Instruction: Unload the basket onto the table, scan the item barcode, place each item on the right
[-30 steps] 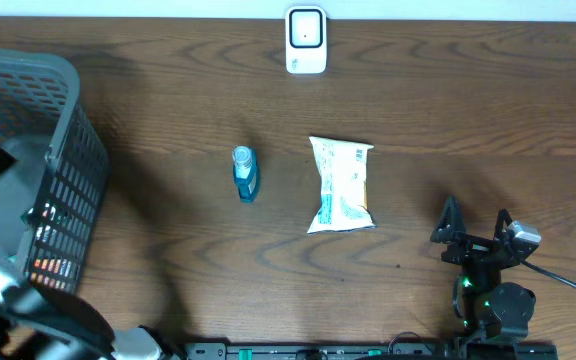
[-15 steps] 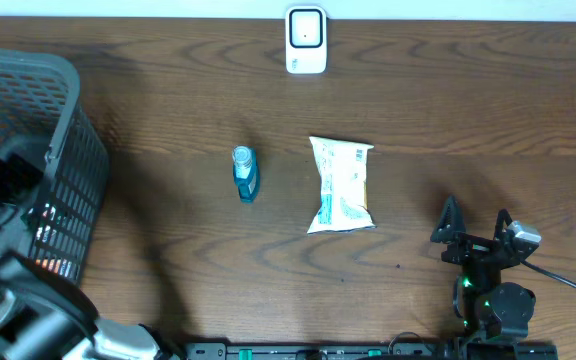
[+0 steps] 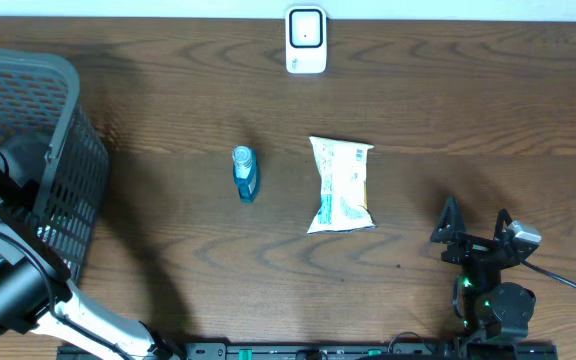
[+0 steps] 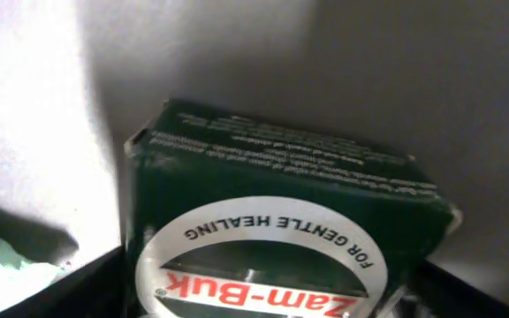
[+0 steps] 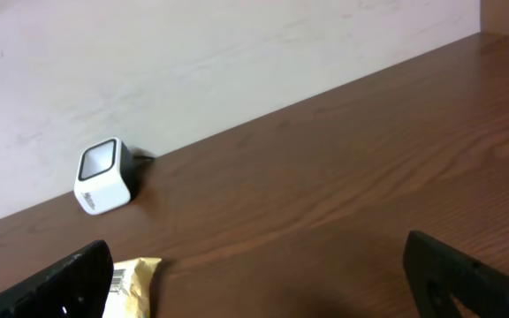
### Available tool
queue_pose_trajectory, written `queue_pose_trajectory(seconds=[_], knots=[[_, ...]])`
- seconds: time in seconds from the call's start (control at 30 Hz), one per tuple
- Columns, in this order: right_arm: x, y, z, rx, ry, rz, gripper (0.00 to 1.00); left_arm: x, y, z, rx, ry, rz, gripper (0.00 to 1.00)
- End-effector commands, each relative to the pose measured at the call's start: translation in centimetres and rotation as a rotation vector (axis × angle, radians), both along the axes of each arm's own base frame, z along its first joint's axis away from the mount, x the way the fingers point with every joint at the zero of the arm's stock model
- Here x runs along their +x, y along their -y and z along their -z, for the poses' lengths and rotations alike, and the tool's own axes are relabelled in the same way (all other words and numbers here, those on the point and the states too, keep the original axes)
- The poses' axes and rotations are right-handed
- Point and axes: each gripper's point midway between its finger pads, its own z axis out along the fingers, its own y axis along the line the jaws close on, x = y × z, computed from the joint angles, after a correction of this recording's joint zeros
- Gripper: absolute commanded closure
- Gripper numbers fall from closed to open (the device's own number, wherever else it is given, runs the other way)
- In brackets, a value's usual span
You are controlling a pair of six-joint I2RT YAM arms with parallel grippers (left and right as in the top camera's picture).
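A dark green Zam-Buk box (image 4: pixel 281 177) fills the left wrist view, its round white label toward the camera. My left gripper (image 4: pixel 268 300) has a dark finger against each side of it, shut on the box. In the overhead view the left arm (image 3: pixel 8 290) reaches into the grey basket (image 3: pixel 63 150), and the box is hidden there. The white scanner (image 3: pixel 306 40) stands at the table's far edge and shows as the scanner (image 5: pixel 102 175) in the right wrist view. My right gripper (image 3: pixel 475 222) rests open near the front right, the right gripper (image 5: pixel 254 283) holding nothing.
A blue bottle (image 3: pixel 245 172) and a pale snack packet (image 3: pixel 341 185) lie mid-table; the packet's corner (image 5: pixel 135 283) sits by my right gripper's left finger. Something pale green (image 4: pixel 7 261) lies beside the box. The basket takes up the left end.
In the overhead view the left forearm has shifted toward the back left over the basket. The right arm and the table items have not moved.
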Motion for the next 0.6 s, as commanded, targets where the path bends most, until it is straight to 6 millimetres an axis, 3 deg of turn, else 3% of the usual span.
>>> queue_pose_trajectory(seconds=[0.0, 0.27, 0.57], knots=[[0.0, -0.1, 0.0, -0.016, -0.002, -0.003, 0.01, -0.8, -0.2, 1.4, 0.003, -0.061, -0.012, 0.22], [0.0, -0.1, 0.0, -0.015, -0.002, -0.003, 0.01, -0.3, -2.0, -1.2, 0.077, -0.068, -0.01, 0.33], [0.0, -0.1, 0.0, -0.015, -0.002, -0.003, 0.01, 1.9, -3.8, -11.3, 0.233, 0.122, -0.023, 0.33]])
